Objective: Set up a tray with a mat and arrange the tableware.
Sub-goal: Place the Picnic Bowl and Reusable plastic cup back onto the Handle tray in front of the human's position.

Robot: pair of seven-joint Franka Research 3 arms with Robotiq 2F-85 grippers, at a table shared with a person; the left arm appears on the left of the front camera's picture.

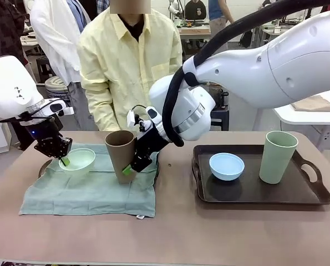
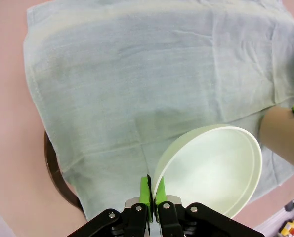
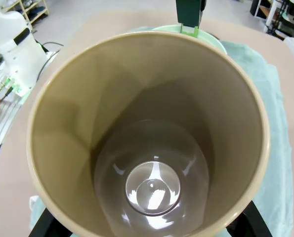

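Nearest the camera, the mat (image 1: pixel 87 194) is spread at eight o'clock on the tabletop (image 1: pixel 209 233), with a tray's curved handle showing under its nine o'clock edge, so that step is judged done. The mint bowl (image 1: pixel 79 159) is pinched by its rim in the left end effector (image 1: pixel 65 160), and the tan cup (image 1: pixel 119 152) is clamped in the right end effector (image 1: pixel 128 170) — both low over the mat, contact not discernible. At three o'clock, the light blue bowl (image 1: pixel 227 166) and sage cup (image 1: pixel 277 158) are seen on a handled tray (image 1: pixel 314 191) — judged yet to be arranged.
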